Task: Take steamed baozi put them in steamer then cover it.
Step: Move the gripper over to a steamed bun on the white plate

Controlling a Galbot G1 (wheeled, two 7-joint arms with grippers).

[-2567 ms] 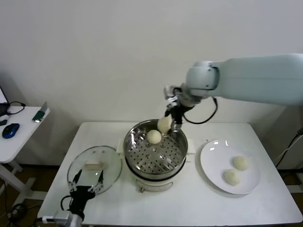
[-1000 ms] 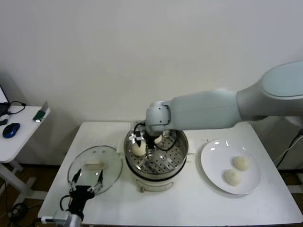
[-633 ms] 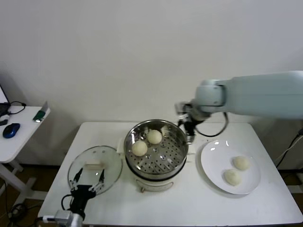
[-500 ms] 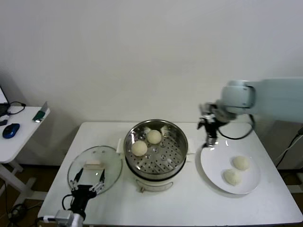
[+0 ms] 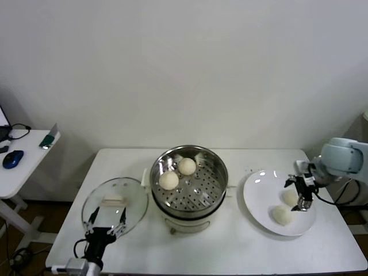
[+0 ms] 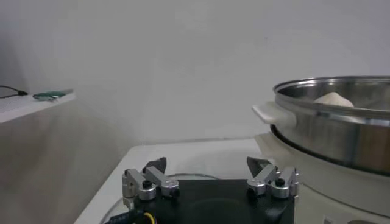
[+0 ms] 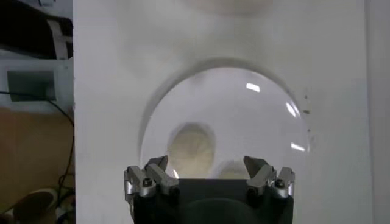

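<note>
The steel steamer (image 5: 221, 183) stands mid-table with two baozi in it, one at its left (image 5: 169, 180) and one at the back (image 5: 187, 166). Two more baozi (image 5: 281, 215) lie on the white plate (image 5: 259, 192) to the right. My right gripper (image 5: 300, 193) hangs open just over that plate, empty; in its wrist view one baozi (image 7: 190, 146) lies ahead of the open gripper (image 7: 207, 165) and a second (image 7: 230, 170) is half hidden. The glass cover (image 5: 115, 201) lies flat at the front left. My left gripper (image 5: 106, 226) rests open at its near edge.
A small white side table (image 5: 23, 155) with a blue mouse and cables stands off to the left. In the left wrist view the steamer's side handle (image 6: 273, 114) juts toward my left gripper (image 6: 207, 167). The table's right edge runs just beyond the plate.
My right gripper let a second baozi go in the steamer, rose out empty and swung right to hang over the plate. The left arm has not moved.
</note>
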